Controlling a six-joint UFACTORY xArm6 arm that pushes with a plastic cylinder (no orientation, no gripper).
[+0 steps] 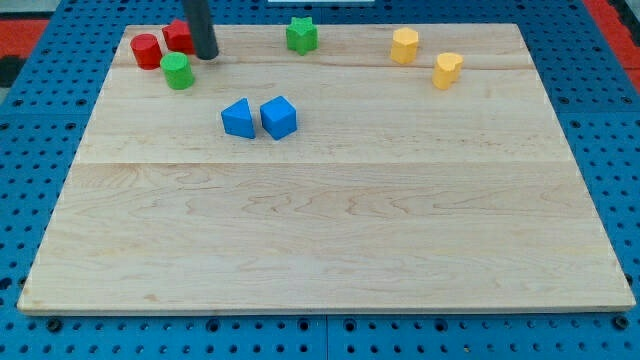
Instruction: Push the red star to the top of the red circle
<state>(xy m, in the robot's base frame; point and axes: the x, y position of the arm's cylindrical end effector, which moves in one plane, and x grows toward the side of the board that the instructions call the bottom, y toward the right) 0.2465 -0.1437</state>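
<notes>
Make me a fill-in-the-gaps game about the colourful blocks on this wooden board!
1. My tip touches the ____ star at the view's top left.
2. The red circle sits on the star's ____ side in the view.
3. The two blocks side by side nearest the board's middle are both ____.
4. The number of yellow blocks at the view's top right is ____.

Missing words: red; left; blue; two

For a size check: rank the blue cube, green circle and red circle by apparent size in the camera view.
1. blue cube, largest, though nearer the camera.
2. green circle and red circle look alike; no ranking.
</notes>
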